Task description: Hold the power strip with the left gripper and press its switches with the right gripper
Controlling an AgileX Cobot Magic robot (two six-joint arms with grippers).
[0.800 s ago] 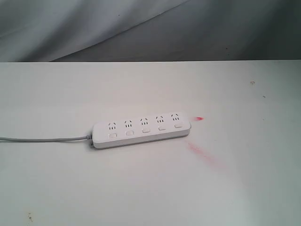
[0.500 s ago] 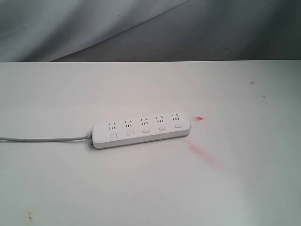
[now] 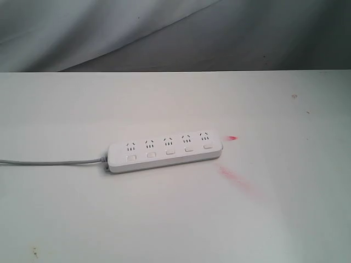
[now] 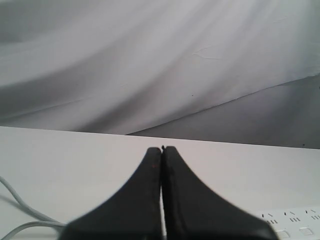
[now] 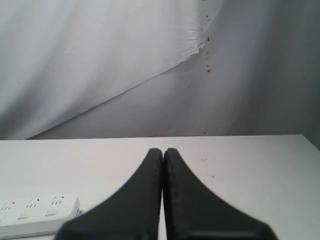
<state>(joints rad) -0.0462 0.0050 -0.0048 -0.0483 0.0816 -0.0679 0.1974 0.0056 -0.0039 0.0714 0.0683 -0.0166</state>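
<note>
The power strip [image 3: 164, 157] lies flat near the middle of the white surface [image 3: 175, 224], its row of five switches [image 3: 170, 152] facing up and its thin cord [image 3: 49, 162] trailing off to the left edge. A small red mark [image 3: 233, 138] sits just past its right end. Neither arm shows in the exterior view. The left pincer [image 4: 162, 150] is clenched on nothing, fingers pressed together above the surface. The right pincer [image 5: 163, 151] is likewise clenched and empty.
</note>
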